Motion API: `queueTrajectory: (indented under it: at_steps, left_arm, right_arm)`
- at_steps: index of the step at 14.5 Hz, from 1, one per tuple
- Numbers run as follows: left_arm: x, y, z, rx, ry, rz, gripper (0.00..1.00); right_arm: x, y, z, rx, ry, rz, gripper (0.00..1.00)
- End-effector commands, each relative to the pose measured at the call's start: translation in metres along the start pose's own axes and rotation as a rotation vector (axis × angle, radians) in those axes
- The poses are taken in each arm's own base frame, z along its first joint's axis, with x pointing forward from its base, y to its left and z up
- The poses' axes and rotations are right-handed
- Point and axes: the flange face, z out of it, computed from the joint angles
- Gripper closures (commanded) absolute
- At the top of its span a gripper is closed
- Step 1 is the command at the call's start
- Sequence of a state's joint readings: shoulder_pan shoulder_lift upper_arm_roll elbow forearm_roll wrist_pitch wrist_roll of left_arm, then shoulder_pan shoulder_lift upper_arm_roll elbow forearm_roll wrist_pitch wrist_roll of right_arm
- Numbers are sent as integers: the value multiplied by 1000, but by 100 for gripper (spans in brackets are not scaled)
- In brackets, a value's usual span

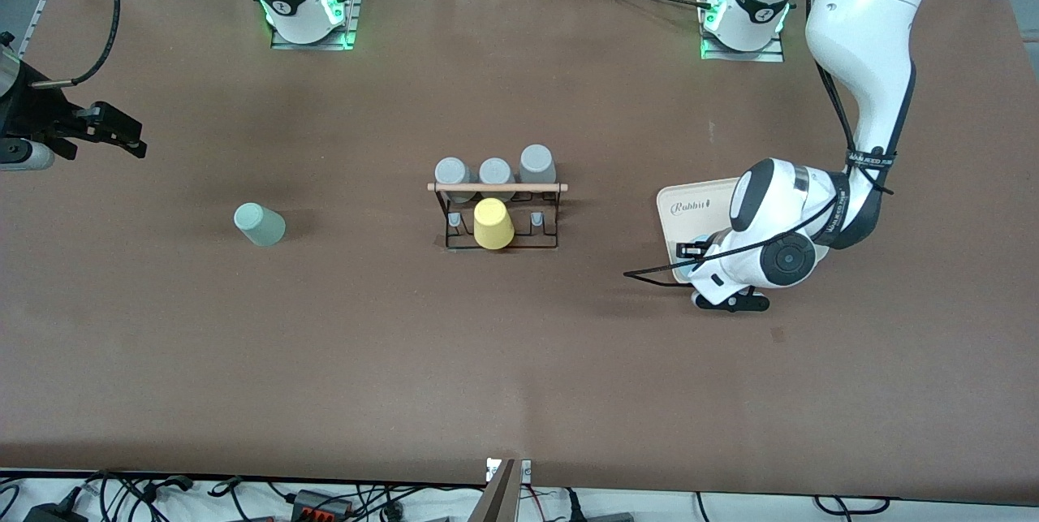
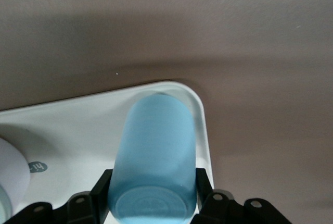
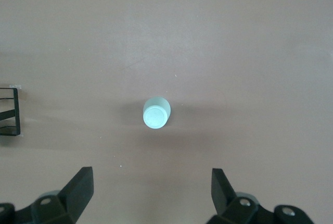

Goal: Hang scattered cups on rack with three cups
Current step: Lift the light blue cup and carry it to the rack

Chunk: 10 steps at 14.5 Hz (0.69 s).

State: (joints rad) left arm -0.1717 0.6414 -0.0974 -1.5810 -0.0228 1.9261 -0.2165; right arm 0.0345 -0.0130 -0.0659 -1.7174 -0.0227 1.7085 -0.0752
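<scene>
Light blue first: found small matte tapered handleless light blue cup (image 2: 156, 151) clamped in left gripper (image 2: 153, 193), black fingers (image 2: 101, 195) closed on both sides near its base. Saw base facing the wrist camera and body pointing away, over a rounded corner of white rounded-corner plastic tray (image 2: 78, 125). Couldn't tell whether cup was touching the tray or lifted off it. Placed tray (image 1: 690, 209) mid-height in the front frame, toward the left arm's end of brown table (image 1: 519, 360), with left arm bent low over it and hiding most of it.

Found pale sage green matte tapered cup (image 1: 260, 224) standing alone on the table, mid-height in the front frame, toward the right arm's end, flat end up, well apart from everything.

Saw right gripper (image 3: 151, 182) high over the table, waiting, jaws wide apart, gripping nothing, sage cup (image 3: 156, 113) centred in its wrist frame.

Located small black wire-frame rack with light wooden rod on top (image 1: 497, 217) at centre of the front frame. Counted three grey cups (image 1: 496, 171) in a row along its upper side and yellow cup (image 1: 493, 223) on its lower side, near grey pegs (image 1: 536, 219).
</scene>
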Motion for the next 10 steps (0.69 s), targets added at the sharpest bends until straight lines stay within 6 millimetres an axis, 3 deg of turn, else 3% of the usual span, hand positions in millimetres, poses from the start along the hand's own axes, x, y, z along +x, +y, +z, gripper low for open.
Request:
queueTrajectory:
  at_steps: [1, 3, 6, 7, 10]
  left_arm:
    - [-8, 18, -68, -13, 16, 132, 95]
    - [-16, 55, -98, -50, 39, 209, 97]
    - [-22, 87, -108, -236, 32, 189, 97]
    - [-21, 96, -122, -288, 64, 186, 97]
    - [-26, 129, -161, -448, 66, 17, 97]
  right_arm:
    - [-1, 0, -4, 3, -2, 17, 0]
    - [-2, 0, -5, 3, 1, 17, 0]
    - [-1, 0, -4, 3, 4, 17, 0]
    - [-1, 0, -4, 2, 5, 17, 0]
    - [1, 1, -8, 2, 17, 18, 0]
